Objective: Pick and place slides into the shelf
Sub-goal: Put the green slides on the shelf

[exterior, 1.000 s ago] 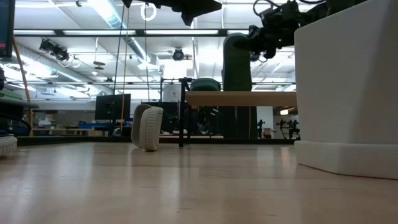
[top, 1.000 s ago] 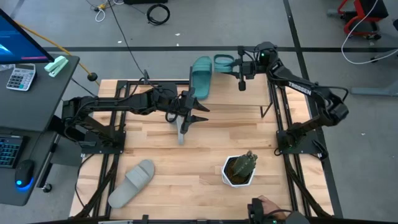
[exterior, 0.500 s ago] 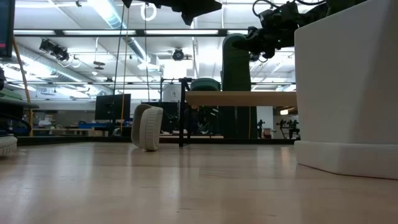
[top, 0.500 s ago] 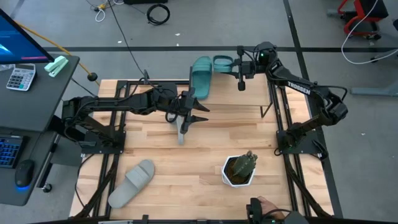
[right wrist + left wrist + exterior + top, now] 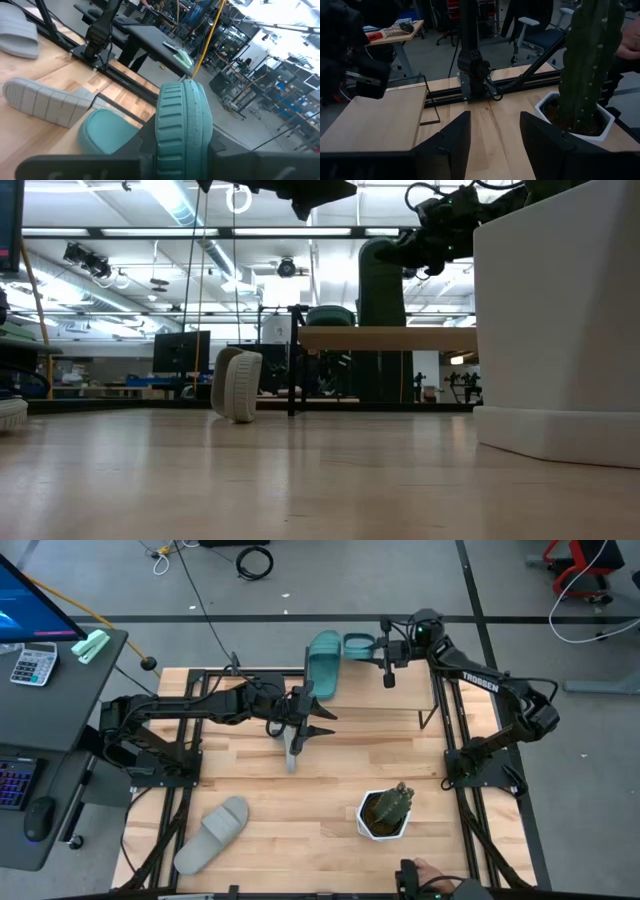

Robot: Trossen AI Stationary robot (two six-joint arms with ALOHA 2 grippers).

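Wooden tabletop [image 5: 330, 780]: TROSSEN-marked right fingers [image 5: 374, 644] grip a teal slide [image 5: 358, 642]; left fingers [image 5: 300, 730] spread, empty

White lettering runs along the right arm [image 5: 480, 681] in the high view; it appears to read "TROSSEN", though the letters are small. A calculator [image 5: 33, 664] on the side desk [image 5: 60, 705] has keys, but its markings are too small to read. No other text, label or number can be read in any view.
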